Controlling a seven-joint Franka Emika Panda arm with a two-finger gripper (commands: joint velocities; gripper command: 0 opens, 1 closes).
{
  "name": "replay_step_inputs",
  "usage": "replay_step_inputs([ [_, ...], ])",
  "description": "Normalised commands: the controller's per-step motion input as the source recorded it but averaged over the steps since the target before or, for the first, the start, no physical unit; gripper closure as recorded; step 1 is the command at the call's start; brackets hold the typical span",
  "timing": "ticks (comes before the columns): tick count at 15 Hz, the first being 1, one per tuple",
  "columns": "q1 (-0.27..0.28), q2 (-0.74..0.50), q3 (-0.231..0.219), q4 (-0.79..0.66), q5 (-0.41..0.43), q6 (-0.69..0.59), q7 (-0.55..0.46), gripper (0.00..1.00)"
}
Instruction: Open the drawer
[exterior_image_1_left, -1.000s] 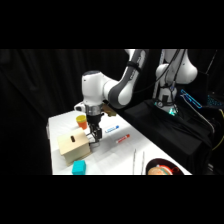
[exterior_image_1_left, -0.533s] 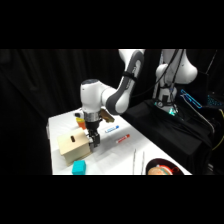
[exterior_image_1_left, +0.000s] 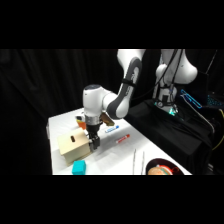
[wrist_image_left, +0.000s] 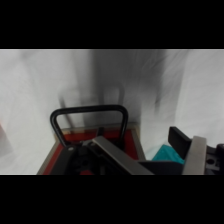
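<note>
Drawer (exterior_image_1_left: 75, 146) sits lower left of the side view, gripper (exterior_image_1_left: 94, 142) down at its right face. Wrist view: black loop handle (wrist_image_left: 89, 120) mid-frame, one finger (wrist_image_left: 192, 152) lower right, teal block (wrist_image_left: 165, 152) beside it. Jaws — can't tell if clenched or released, or whether they've got the loop. Best approach, imo: get a finger inside the loop, pull straight along the drawer's axis, slow — the housing looks light and may slide. No readable labels or writing.
</note>
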Motion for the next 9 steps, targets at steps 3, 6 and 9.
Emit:
replay_step_inputs([
  [3, -0.065, 0.00, 0.072, -0.09, 0.044, 0.30, 0.02, 0.00],
  [6, -0.075, -0.01, 0.089, -0.12, 0.044, 0.29, 0.00, 0.00],
  [9, -0.108, 0.02, 0.113, -0.11, 0.054, 0.29, -0.02, 0.00],
])
